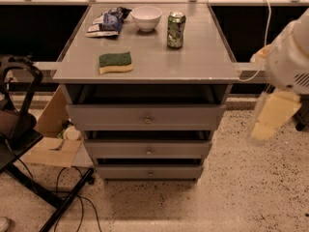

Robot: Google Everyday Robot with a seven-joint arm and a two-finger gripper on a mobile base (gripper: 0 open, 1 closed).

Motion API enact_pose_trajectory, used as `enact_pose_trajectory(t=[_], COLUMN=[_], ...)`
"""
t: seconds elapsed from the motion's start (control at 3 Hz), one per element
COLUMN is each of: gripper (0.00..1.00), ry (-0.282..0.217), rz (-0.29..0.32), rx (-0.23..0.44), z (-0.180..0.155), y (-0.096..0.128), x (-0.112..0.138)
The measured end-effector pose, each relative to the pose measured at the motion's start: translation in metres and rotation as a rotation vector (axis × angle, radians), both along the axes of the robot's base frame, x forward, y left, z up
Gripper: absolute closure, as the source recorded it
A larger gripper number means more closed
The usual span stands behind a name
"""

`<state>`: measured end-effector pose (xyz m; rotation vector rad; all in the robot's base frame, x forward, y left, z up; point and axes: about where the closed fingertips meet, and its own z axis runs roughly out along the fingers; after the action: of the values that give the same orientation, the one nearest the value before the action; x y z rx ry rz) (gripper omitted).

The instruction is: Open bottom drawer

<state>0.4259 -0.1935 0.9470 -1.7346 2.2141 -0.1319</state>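
The bottom drawer (164, 172) is the lowest grey front under the counter (193, 62), close to the floor. Its small knob (149, 173) is untouched, so I judge the step is only the approach. The claw (271, 119) hangs well to the right of the cabinet, wide open; next it probably must go down and left to that knob, then pull toward the near side.

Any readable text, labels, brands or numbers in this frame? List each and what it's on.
None readable.
Green can: print not legible.
Blue snack bag: print not legible.
Bottom drawer: no label.
Tool, right of the cabinet at top-drawer height: no marking visible.
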Motion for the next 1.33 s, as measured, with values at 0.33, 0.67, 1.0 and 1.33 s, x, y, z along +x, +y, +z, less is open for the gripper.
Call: enact_pose_trajectory(t=[0.33,0.67,1.0,1.33], gripper=[0.0,0.0,0.0,0.0], ry=[0.016,0.052,0.12,0.18], rz=[-0.003,-0.009,-0.016,0.001], rx=[0.028,0.081,0.094,0.091], z=[-0.052,-0.126,-0.214,-0.287], y=[0.026,0.054,0.066,0.077], x=[-0.014,-0.022,-0.029,-0.024])
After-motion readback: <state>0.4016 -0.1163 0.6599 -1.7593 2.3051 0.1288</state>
